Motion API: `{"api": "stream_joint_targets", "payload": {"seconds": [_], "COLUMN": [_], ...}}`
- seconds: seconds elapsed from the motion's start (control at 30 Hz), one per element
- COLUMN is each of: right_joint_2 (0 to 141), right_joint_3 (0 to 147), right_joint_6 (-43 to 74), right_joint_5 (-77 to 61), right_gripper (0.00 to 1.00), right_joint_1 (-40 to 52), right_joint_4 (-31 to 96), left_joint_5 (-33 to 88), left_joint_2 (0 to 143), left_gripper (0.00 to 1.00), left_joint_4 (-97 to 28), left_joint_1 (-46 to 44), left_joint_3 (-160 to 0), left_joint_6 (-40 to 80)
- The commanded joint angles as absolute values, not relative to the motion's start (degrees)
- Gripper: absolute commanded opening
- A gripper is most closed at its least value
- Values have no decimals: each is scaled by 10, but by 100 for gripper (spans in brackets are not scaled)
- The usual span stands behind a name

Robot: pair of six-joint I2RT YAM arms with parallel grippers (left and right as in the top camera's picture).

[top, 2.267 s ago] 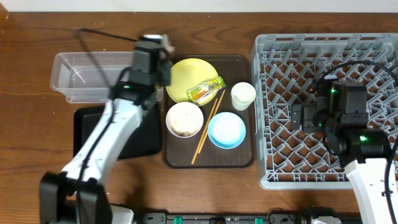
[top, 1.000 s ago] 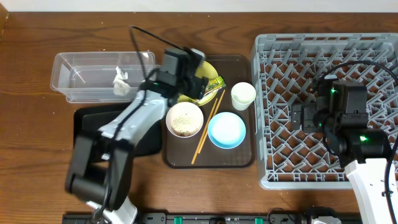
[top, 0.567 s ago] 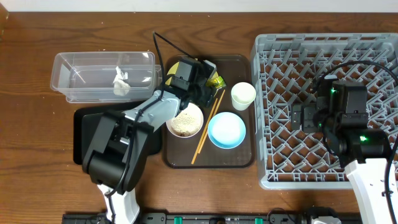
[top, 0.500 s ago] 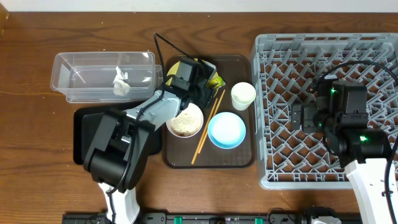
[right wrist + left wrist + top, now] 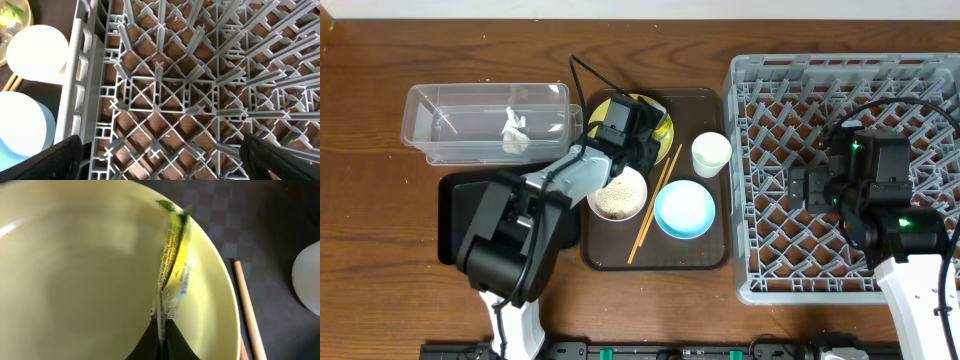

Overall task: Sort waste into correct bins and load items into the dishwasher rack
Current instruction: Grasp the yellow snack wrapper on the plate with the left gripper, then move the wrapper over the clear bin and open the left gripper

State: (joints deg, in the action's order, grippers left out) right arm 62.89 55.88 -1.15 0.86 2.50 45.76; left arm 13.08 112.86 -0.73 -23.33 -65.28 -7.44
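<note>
My left gripper (image 5: 162, 336) is shut on the lower end of the green-and-orange snack wrapper (image 5: 175, 262), which stands on edge over the pale yellow plate (image 5: 75, 280). In the overhead view this gripper (image 5: 642, 130) covers most of the plate (image 5: 603, 106). The crumpled tissue (image 5: 513, 131) lies in the clear tub (image 5: 440, 150). The white bowl (image 5: 616, 195) holds rice scraps. The blue bowl (image 5: 684, 209), white cup (image 5: 711, 153) and chopsticks (image 5: 655, 205) lie on the brown tray. My right gripper (image 5: 160, 160) is open and empty above the grey rack (image 5: 165, 100).
The black tray (image 5: 455, 215) lies in front of the clear tub, partly under my left arm. The brown serving tray (image 5: 700, 255) sits between the bins and the rack (image 5: 920, 80). The cup (image 5: 37, 50) and blue bowl (image 5: 25, 125) are just left of the rack wall.
My left gripper left the tissue in the clear tub, moved right to the yellow plate and closed on the snack wrapper. The right arm has not moved.
</note>
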Motion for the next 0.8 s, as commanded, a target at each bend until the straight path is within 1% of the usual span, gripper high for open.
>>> {"api": "stream_joint_targets", "payload": {"seconds": [0.0,0.13,0.27,0.37,0.47,0.5,0.6,0.67,0.7,0.77], "right_joint_2": [626,626,626,626,626,626,626,626,626,626], "right_joint_3": [572,572,572,572,572,572,572,572,572,572], "right_joint_6": [-18,-18,-18,-18,-18,-18,-18,-18,-18,-18], "right_joint_5": [6,6,6,6,6,6,6,6,6,6], "right_gripper": [99,99,99,99,99,99,99,99,99,99], "right_joint_1": [19,19,19,19,19,19,19,19,19,19], "right_joint_4": [459,459,459,459,459,459,459,459,459,459], "left_joint_5": [91,5,-59,-71,-71,-71,-71,-71,-71,-71], "left_joint_2": [1065,992,942,935,945,950,963,970,973,973], "left_gripper": [7,6,6,6,6,6,7,17,25,47], "left_joint_4": [-8,-21,-51,-77,-107,-112,-114,-113,-113,-113], "left_joint_1": [-214,-175,-118,-67,-31,-21,-2,6,9,10], "left_joint_3": [-656,-656,-656,-656,-656,-655,-655,-655,-655,-655], "left_joint_6": [-43,58,202,336,440,467,495,496,497,496]}}
